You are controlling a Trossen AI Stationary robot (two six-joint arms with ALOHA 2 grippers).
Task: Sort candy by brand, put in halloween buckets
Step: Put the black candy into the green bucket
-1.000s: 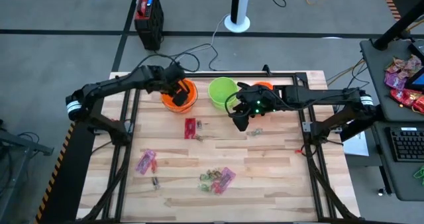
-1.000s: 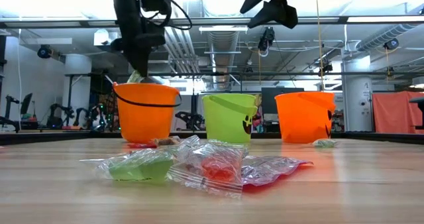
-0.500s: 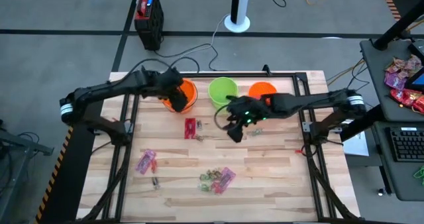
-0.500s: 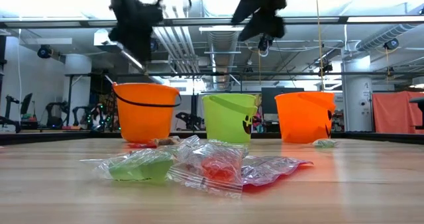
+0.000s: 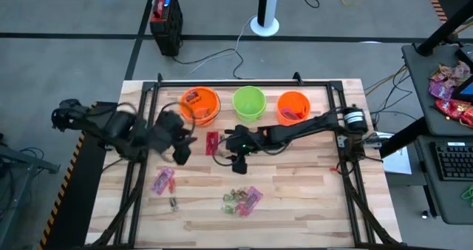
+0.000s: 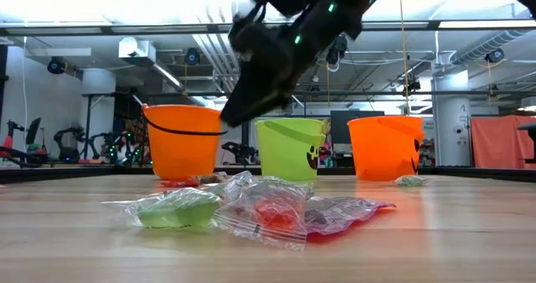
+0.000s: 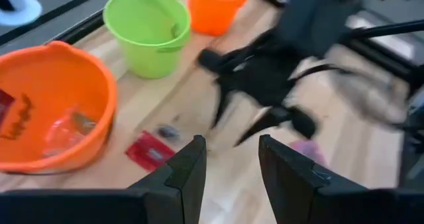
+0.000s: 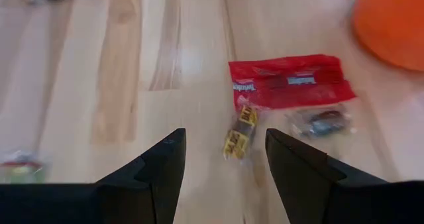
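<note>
Dark and motion-smeared, the left gripper [image 5: 179, 143] hangs spread over the worktop's left half, past it a red packet [image 5: 212, 142] by the spread right gripper [image 5: 237, 158], loose candy [image 5: 244, 200] nearer the front edge, and orange [image 5: 199, 105], green [image 5: 249, 102] and orange [image 5: 293, 106] buckets along the back edge.

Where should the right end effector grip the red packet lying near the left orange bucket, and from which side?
Come straight down from above. The red packet lies flat on the table, so close the open right end effector across its shorter width, near the middle.
</note>
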